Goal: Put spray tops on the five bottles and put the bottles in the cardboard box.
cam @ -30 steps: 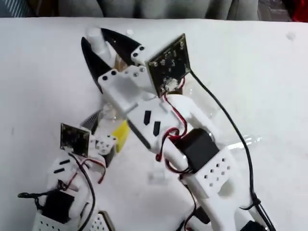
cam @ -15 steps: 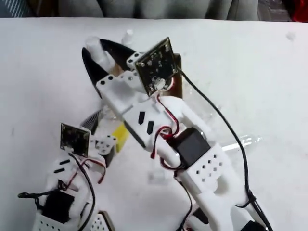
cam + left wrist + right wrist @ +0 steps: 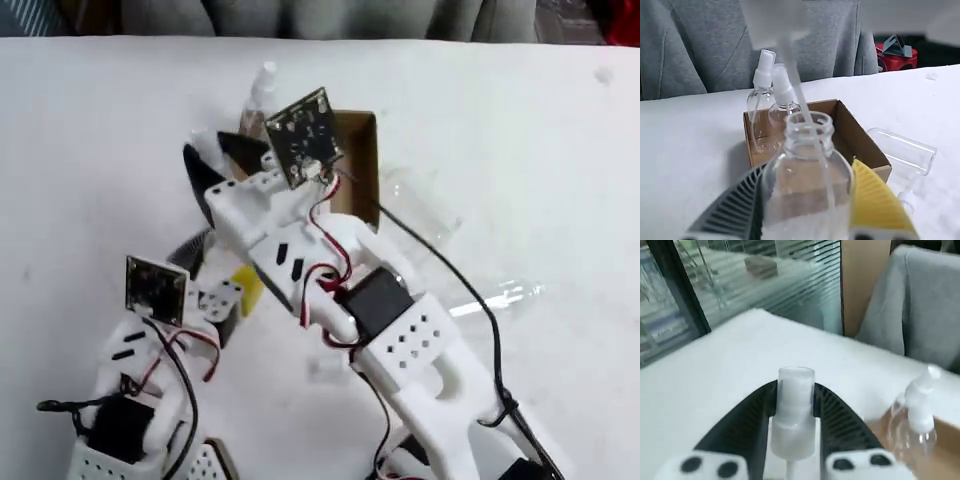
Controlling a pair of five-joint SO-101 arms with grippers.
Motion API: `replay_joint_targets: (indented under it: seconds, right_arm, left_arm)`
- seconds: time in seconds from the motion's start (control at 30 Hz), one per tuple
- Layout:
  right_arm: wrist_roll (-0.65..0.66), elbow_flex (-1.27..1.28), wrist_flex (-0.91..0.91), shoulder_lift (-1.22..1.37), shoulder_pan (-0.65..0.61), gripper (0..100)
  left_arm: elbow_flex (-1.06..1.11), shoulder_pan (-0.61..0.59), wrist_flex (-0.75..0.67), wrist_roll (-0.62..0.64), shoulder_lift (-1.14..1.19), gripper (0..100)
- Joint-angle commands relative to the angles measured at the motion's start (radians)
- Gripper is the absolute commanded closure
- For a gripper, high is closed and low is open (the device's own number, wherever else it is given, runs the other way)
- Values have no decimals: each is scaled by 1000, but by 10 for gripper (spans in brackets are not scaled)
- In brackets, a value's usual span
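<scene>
My left gripper [image 3: 807, 172] is shut on a clear upright bottle [image 3: 807, 127] with a bare neck, held between its grey and yellow fingers. In the high view this gripper [image 3: 222, 262] sits left of centre. My right gripper [image 3: 795, 386] is shut on a white spray top [image 3: 792, 415]. It hangs just above the held bottle, and the top's thin tube [image 3: 792, 75] reaches down into the bottle's neck. In the high view the right gripper [image 3: 220, 158] is just beyond the left one. The cardboard box [image 3: 855, 135] behind holds two bottles with spray tops [image 3: 760, 100].
A clear bottle without a top [image 3: 902, 150] lies on its side beside the box. Another clear bottle [image 3: 500, 295] lies farther right on the white table. The right arm's body [image 3: 400, 330] crosses the middle of the table. The box [image 3: 362, 150] stands past it.
My right gripper has come toward the table's front with the spray top, down over the bottle in the left gripper. The box it covered now shows. The left arm has kept still.
</scene>
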Motion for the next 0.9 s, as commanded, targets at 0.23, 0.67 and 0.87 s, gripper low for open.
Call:
replay_joint_targets:
  seconds: [0.23,0.67,0.87]
  right_arm:
    - [-60,-12,203,-19,-8,984]
    - [-54,-46,305,-70,-27,751]
    - [25,-164,401,-147,-22,751]
  left_arm:
    - [0,4,-61,0,-18,977]
    - [11,4,-71,0,-18,977]
    - [12,4,-71,2,-18,977]
